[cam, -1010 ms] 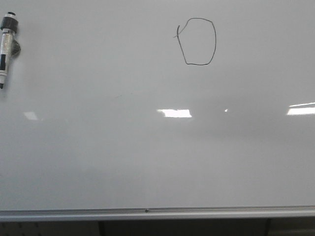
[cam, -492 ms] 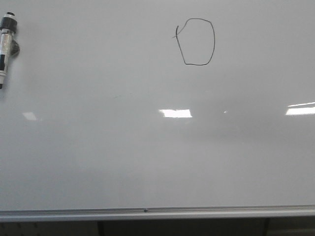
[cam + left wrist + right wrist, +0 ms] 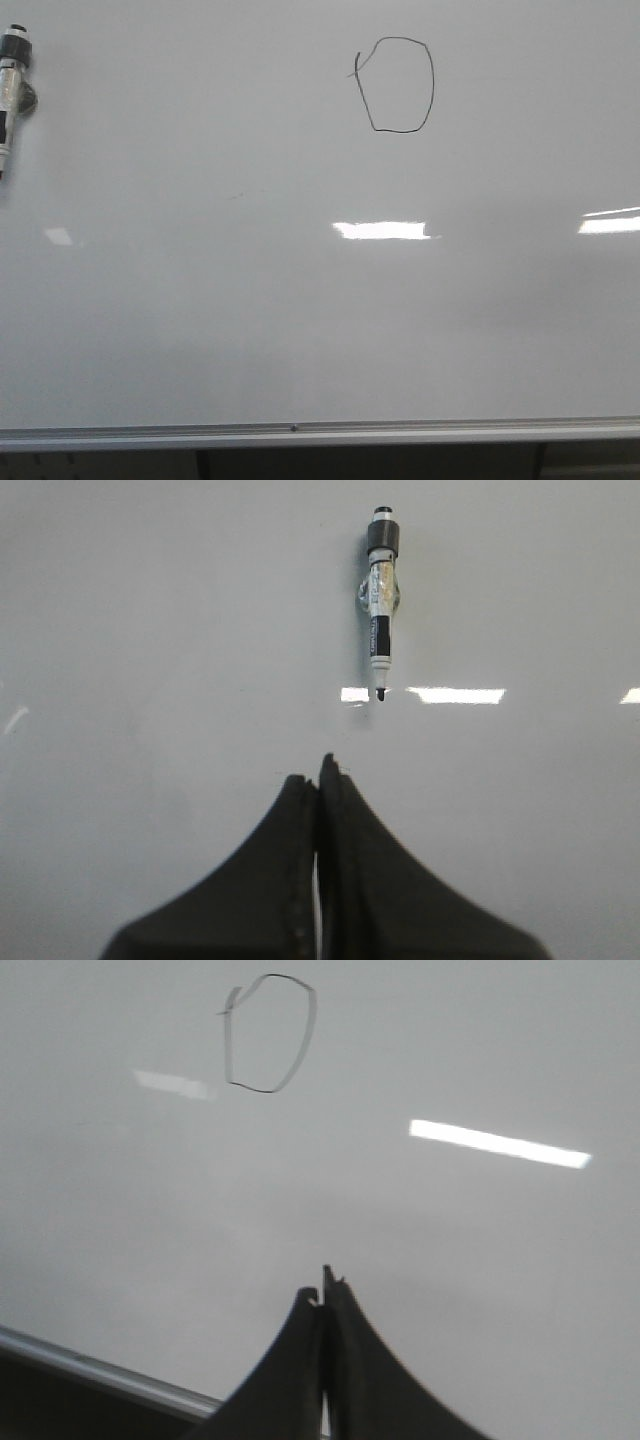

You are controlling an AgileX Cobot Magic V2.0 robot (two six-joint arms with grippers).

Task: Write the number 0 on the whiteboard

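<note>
The number 0 (image 3: 395,85) is a thin black oval outline with a small tick at its upper left, drawn high on the whiteboard (image 3: 300,320); it also shows in the right wrist view as the number 0 (image 3: 268,1032). A marker (image 3: 10,90) lies uncapped at the board's far left edge, also seen as the marker (image 3: 381,600) with its tip toward my left gripper. My left gripper (image 3: 318,770) is shut on nothing, a short way back from the marker tip. My right gripper (image 3: 322,1295) is shut and empty, well below the 0. Neither gripper shows in the front view.
The board's silver frame edge (image 3: 300,433) runs along the near side, with dark space beyond it; it also shows as the frame edge (image 3: 100,1372). Bright rectangular glare patches (image 3: 385,230) lie across the board's middle.
The marker and the 0 have drifted slightly left in the front view, and the central glare patch has widened. Nothing was picked up or let go.
</note>
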